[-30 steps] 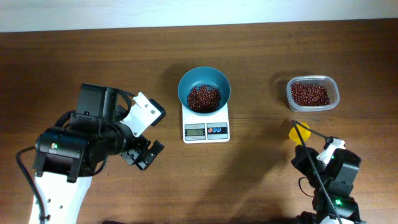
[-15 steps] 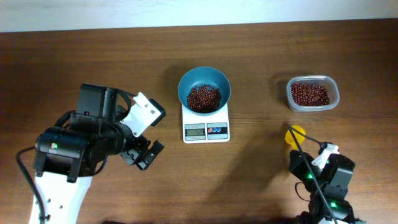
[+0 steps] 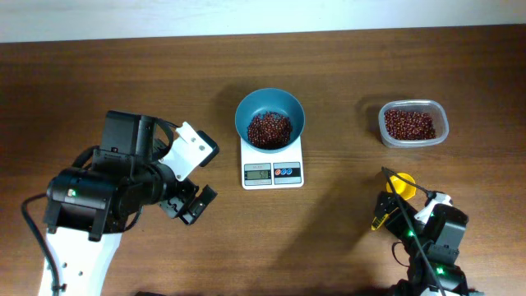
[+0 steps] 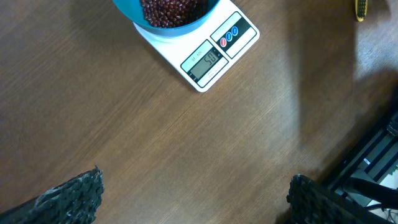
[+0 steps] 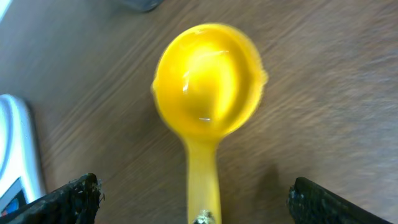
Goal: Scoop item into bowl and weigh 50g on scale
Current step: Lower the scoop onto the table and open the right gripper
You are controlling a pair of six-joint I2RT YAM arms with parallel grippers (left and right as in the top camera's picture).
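Judging from the beans (image 3: 269, 130) heaped in the bowl (image 3: 269, 100) atop the scale (image 3: 273, 173), looks like the closing step of the job: scooping seemingly over, only the check of the weight left. Yellow scoop (image 5: 208, 81) flat on the bench (image 3: 345, 66), empty, its handle between the widely spread fingers of the right end effector (image 5: 194, 190) and touched by neither. Left end effector (image 4: 196, 196) likewise wide open, gripping nothing, above bare wood near the scale.

Next: read the display (image 4: 205, 60). If short of 50 g, close squarely on the handle, dip into the tub (image 3: 413, 104) of spare beans and add a little at a time; if over, take a few out; if right, leave all alone.

From overhead: both arms, tub, bowl and scale at once, yet digits far too small. From the left wrist: display much nearer, seemingly reading 50. From the right wrist only: clean, empty hollow of the scoop and the gap on both sides of its handle.
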